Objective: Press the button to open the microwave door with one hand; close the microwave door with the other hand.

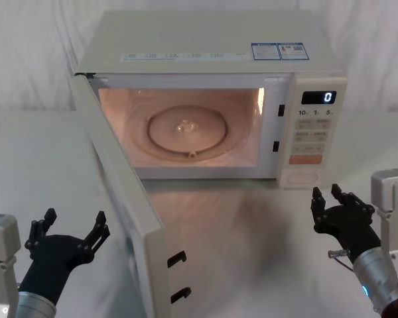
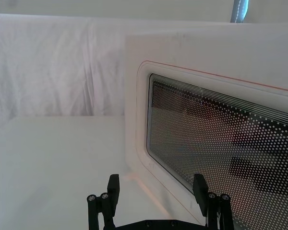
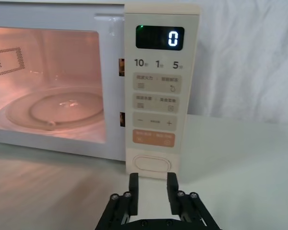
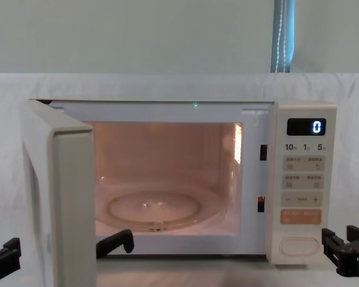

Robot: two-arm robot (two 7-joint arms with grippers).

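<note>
**Operator:** Head view status was requested: where was the microwave door [image 1: 123,199] found?

**Inspector:** It was found swung wide open on its left hinge, its free edge projecting toward the robot. The microwave [image 1: 212,50] was seen at the back of the table, cavity lit, with the glass turntable [image 1: 186,131] exposed. A "0" was shown on the display [image 1: 318,97].

**Operator:** Was the button [image 3: 153,163] located?

**Inspector:** It was located at the foot of the control panel, directly beneath the orange key [image 3: 153,139]. In the right wrist view it was seen just ahead of the right gripper [image 3: 152,187] and was not touched.

**Operator:** How were the grippers set?

**Inspector:** The right gripper's jaws were held slightly parted, and nothing was gripped between them. The left gripper [image 1: 69,228] was positioned left of the open door, near its outer face, jaws spread wide and empty. In the left wrist view the dotted door window [image 2: 221,143] was seen close beyond its fingertips [image 2: 114,184].
</note>
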